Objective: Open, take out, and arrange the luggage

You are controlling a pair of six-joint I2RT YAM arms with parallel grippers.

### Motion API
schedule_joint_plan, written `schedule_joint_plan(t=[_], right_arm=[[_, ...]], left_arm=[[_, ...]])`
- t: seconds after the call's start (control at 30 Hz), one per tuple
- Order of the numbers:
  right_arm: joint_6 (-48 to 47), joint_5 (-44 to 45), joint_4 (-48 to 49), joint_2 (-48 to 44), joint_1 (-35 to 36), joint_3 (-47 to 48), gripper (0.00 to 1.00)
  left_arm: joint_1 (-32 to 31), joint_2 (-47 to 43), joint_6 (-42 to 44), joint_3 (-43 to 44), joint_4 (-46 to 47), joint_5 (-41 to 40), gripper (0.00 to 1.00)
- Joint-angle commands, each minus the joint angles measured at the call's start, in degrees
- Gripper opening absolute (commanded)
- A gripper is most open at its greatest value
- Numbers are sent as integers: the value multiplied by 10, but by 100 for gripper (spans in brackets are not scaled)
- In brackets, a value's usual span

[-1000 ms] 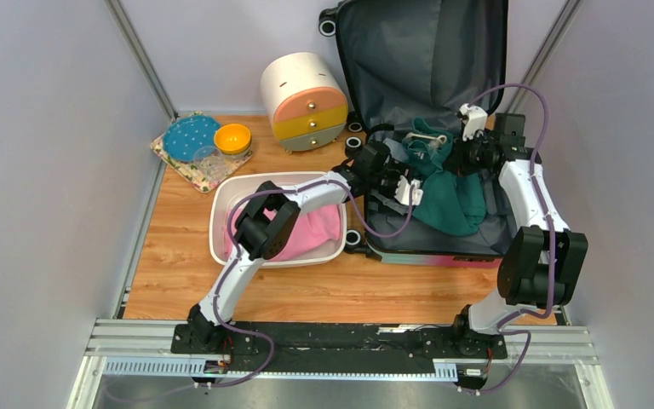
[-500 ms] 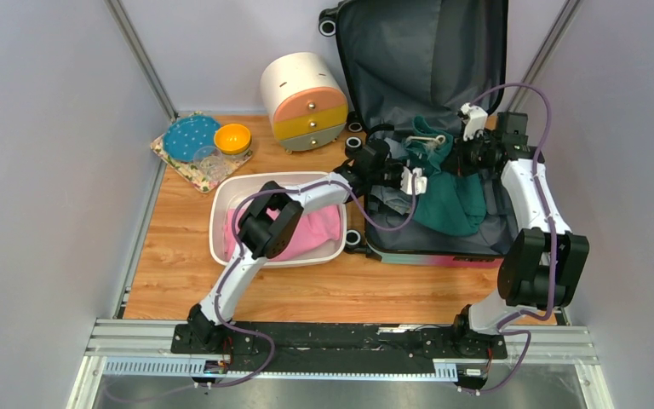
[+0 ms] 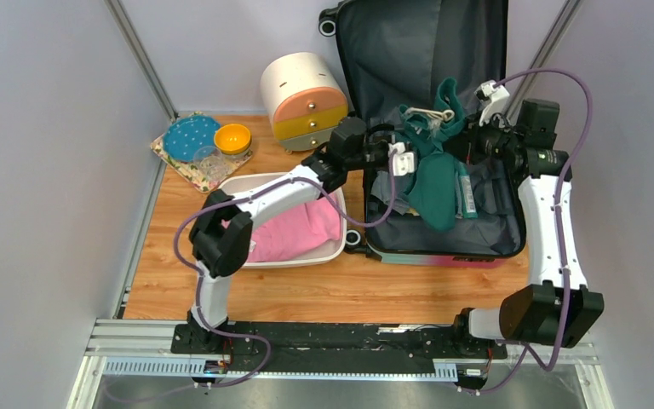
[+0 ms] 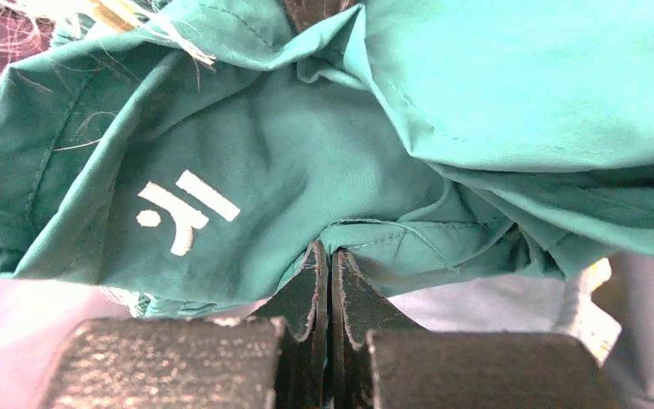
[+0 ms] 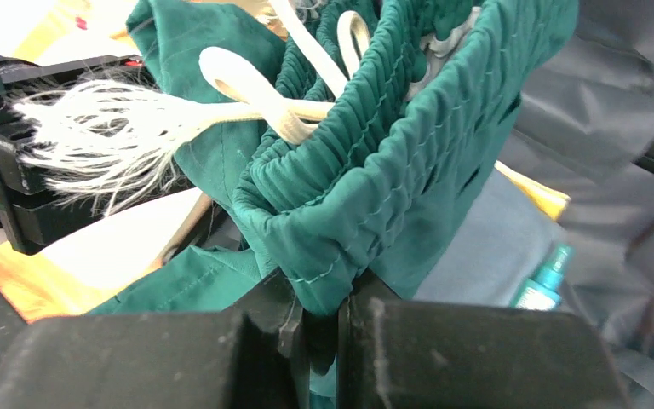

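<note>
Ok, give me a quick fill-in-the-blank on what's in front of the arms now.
The left hand and right hand both grip one garment, coloured ___.
The basin holds a ___ cloth.
The luggage lies ___, lid upright.
The bottle lies inside the ___.
Missing words: green; pink; open; luggage.

Bright, even overhead light; soft shadows; wrist views slightly blurred close up
</note>
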Motion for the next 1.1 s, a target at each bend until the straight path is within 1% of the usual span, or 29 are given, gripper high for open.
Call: schedule_joint_plan(t=[0.0,0.03,0.07,0.1,0.13,0.17,0.2,0.23,0.27,0.3,0.33,0.37,0.4,0.43,0.47,0.5,0.57,0.63,0.7,0.77,0.83,0.9,0.93,1.0,1.07], right_arm=[[44,-43,27,-33,44,32,0],[59,-42,36,-34,58,31,0],[67,-32,41,-38,99,29,0],[72,-26,46,-39,118,23,0],[78,-19,58,-42,139,18,0],[88,2,66,-45,186,12,0],[93,14,76,-45,209,-3,0],[96,25,94,-44,233,-9,0],[97,53,101,-39,284,-15,0],[98,66,106,-33,308,-16,0],[98,77,114,-14,331,-15,0],[103,98,118,-2,369,-12,0],[105,111,122,12,386,-9,0],[107,127,134,40,402,-2,0],[110,151,142,55,430,2,0],[119,163,149,70,444,8,0],[125,189,166,119,478,31,0],[137,200,184,167,494,48,0],[157,211,189,199,514,85,0],[176,221,199,238,526,108,0],[191,235,208,273,534,133,0],[203,245,213,293,544,147,0],[207,249,217,309,548,149,0],[209,256,222,324,558,153,0],[201,247,222,338,568,163,0]], left_arm=[[17,-117,-29,-94,6,49,0],[20,-136,-31,-116,4,53,0],[24,-157,-33,-139,4,58,0],[30,-197,-31,-187,5,65,0],[39,-217,-35,-211,4,66,0],[46,-237,-36,-234,1,64,0],[54,-274,-38,-276,-2,70,0],[74,-295,-42,-298,-7,74,0],[83,-312,-44,-341,-8,76,0],[94,-346,-46,-362,-9,80,0],[105,-362,-39,-382,-18,83,0],[129,-380,-35,-424,-24,89,0],[145,-412,-29,-449,-25,111,0],[160,-427,-15,-474,-23,120,0],[189,-441,-2,-519,-23,128,0],[204,-463,11,-540,-22,141,0],[235,-476,33,-583,-12,157,0],[277,-481,48,-600,-5,177,0],[315,-479,59,-618,-4,200,0],[339,-478,59,-628,1,214,0],[371,-482,75,-628,-20,241,0],[389,-489,106,-631,-40,269,0],[402,-493,118,-632,-67,279,0],[412,-506,147,-637,-97,291,0],[419,-520,157,-652,-102,288,0]])
